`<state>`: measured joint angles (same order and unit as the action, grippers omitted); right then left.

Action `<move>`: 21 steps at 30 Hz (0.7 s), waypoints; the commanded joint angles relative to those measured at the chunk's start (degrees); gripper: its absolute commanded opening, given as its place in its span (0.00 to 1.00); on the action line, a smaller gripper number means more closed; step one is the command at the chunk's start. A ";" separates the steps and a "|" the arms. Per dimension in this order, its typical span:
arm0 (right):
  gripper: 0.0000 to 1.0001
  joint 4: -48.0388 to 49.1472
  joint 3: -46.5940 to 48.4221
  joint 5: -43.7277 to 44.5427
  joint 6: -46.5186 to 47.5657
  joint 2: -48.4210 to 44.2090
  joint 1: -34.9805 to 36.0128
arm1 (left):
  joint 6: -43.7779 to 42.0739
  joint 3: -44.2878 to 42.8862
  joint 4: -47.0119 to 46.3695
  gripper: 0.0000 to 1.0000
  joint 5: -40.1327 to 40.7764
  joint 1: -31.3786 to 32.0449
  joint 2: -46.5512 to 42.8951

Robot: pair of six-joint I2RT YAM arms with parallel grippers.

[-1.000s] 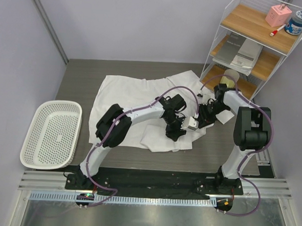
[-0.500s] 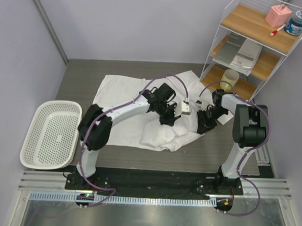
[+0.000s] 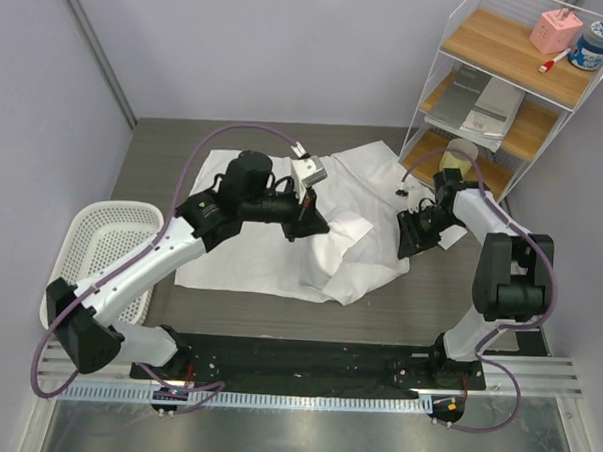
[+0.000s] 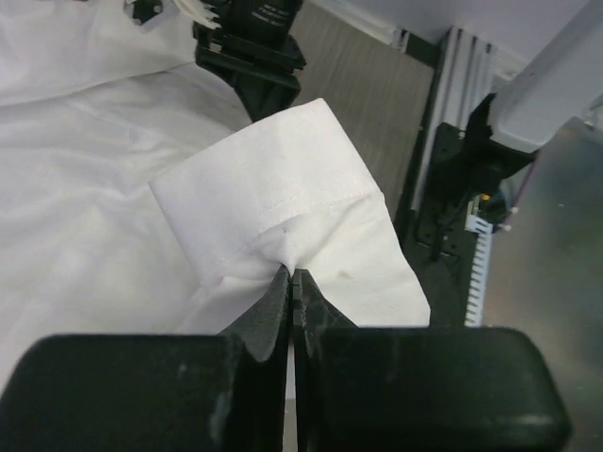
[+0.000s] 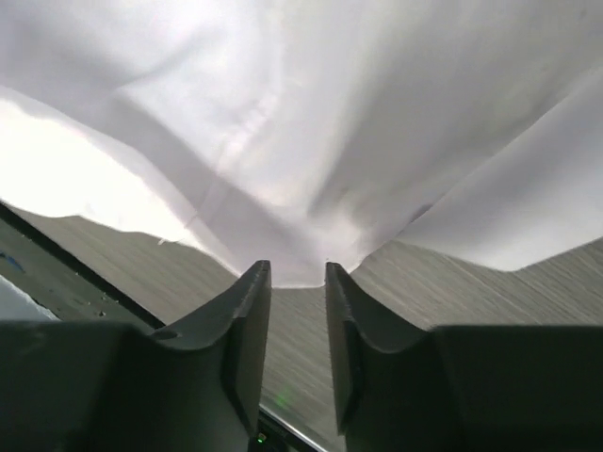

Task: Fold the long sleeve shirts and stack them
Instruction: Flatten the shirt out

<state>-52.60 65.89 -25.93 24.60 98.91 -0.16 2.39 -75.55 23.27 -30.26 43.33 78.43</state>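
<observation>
A white perforated basket (image 3: 112, 210) lies left on the table (image 3: 165, 145); a wire shelf (image 3: 490, 39) holds booklets (image 3: 482, 104) and a pink box (image 3: 556, 30).

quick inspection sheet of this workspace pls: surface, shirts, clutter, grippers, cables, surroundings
surface: dark wood-grain table, its middle covered by cloth
job's things: white shirt spread out and rumpled, not folded; what looks like a cuff is held up off it
clutter: white basket at the table's left edge
grippers: left gripper shut on the cuff; right gripper at the shirt's right edge, fingers apart with cloth between the tips, grip unclear
cables: purple cables arc above both arms, no snag seen
surroundings: wire shelf at back right holding booklets, a cup and a pink container; grey walls
</observation>
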 commanded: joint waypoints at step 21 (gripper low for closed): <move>0.98 24.19 3.20 -30.58 -29.50 -37.23 4.37 | 23.18 -0.92 -10.26 0.00 29.73 5.71 -6.10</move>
<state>-40.73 69.84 -53.82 11.51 57.65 1.65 26.52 -74.56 19.05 -3.75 48.58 72.66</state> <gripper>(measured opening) 0.954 0.003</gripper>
